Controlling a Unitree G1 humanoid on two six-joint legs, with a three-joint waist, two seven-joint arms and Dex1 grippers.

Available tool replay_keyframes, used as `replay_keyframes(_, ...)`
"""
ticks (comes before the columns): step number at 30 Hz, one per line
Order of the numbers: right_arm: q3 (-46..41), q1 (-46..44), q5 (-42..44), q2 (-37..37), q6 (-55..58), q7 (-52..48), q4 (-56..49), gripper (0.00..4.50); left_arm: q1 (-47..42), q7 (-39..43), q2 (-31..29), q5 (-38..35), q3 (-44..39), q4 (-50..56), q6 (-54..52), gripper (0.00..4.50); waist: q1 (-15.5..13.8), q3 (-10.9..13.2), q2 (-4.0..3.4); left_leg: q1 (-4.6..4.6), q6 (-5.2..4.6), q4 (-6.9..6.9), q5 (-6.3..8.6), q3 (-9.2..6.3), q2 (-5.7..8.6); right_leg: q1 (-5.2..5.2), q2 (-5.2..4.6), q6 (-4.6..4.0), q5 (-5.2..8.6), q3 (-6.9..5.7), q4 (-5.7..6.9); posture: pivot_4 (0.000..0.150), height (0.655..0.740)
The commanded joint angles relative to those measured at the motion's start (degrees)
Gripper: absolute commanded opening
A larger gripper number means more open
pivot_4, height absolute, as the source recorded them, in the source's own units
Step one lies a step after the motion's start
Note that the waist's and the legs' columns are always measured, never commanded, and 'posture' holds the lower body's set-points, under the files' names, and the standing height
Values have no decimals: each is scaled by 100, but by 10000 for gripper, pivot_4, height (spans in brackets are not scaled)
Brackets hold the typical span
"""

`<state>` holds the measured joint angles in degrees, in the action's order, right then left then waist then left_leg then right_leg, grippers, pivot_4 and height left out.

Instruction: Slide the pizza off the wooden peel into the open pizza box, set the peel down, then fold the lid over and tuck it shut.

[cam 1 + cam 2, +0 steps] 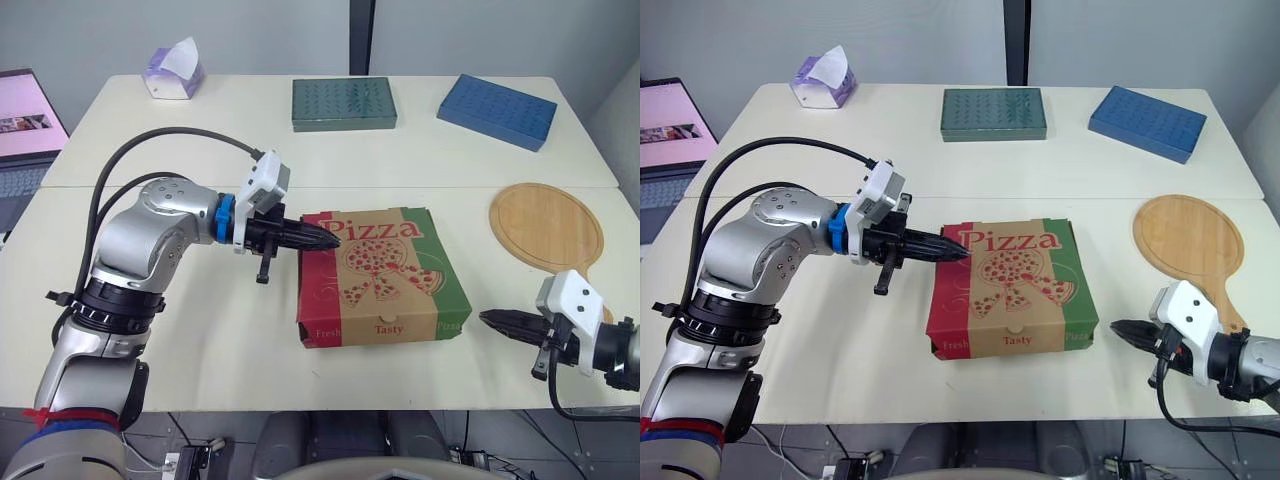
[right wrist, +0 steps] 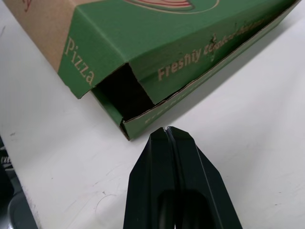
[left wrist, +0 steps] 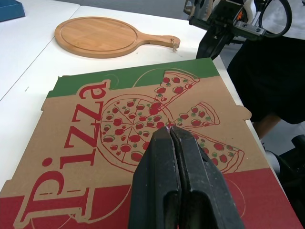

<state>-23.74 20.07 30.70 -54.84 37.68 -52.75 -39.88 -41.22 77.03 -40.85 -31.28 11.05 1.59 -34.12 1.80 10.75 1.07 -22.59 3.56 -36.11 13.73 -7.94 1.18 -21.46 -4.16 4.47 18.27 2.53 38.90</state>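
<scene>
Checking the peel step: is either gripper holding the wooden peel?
No, the wooden peel lies flat on the table, and the left gripper and right gripper are both shut on nothing.

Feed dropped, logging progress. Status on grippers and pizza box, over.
Left gripper shut, tips over pizza box lid. Right gripper shut, empty, right of box. Lid down, side flap gaping at corner. Wooden peel on table, apart from box.

We see the pizza box [image 1: 385, 272] as matt printed cardboard, its brown panel plain and unglossed. The peel [image 1: 545, 222] by the table's right edge is smooth pale wood with fine grain. The table [image 1: 230, 340] is white, smooth and matt. The left gripper [image 3: 170, 130] looks like black plastic with a dull sheen.
</scene>
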Motion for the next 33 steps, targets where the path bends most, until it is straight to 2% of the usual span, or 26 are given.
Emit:
replay_keyframes(1,-79,-134,113,-91,-24,-93,-216,170,-14,77,-7,33,-136,123,143,0,3,0,0,1,0,0,0,0,0,0,0,0,0,0,0,1500,7400)
replay_keyframes(5,-64,-301,459,-96,194,-147,-370,170,95,85,-39,70,-132,159,195,0,5,0,0,1,0,0,0,-1,0,0,0,0,0,0,0,1500,7400)
replay_keyframes(18,1022,-1068,642,158,466,434,-670,170,33,51,-46,166,-190,19,261,0,11,0,0,1,0,-1,0,-3,-1,0,0,0,0,-2,3,1500,7400)
replay_keyframes(21,898,-967,463,17,374,393,-593,170,52,56,-63,171,-190,44,273,0,-3,0,0,1,0,-2,0,-5,-1,0,0,0,0,-3,2,1500,7400)
replay_keyframes(24,423,-704,386,-168,343,189,-450,170,73,70,-67,156,-199,86,259,0,-11,0,0,-1,0,-2,0,-4,0,0,0,0,0,-3,1,1500,7400)
replay_keyframes(27,-207,-393,295,-397,287,-155,-349,6042,65,104,-44,137,-190,113,242,0,-13,0,0,0,0,-3,0,-3,1,1,-1,0,0,-2,1,1500,7400)
replay_keyframes(30,-687,-295,466,-515,358,-407,-432,16508,22,176,-23,139,-161,86,252,0,0,0,0,2,0,-2,0,-2,0,1,-1,0,0,-3,2,1500,7400)
replay_keyframes(33,-762,-382,813,-462,469,-403,-732,27553,-21,241,31,170,-112,53,277,0,5,0,0,3,0,-2,0,-2,-2,2,0,0,0,-3,3,1500,7400)
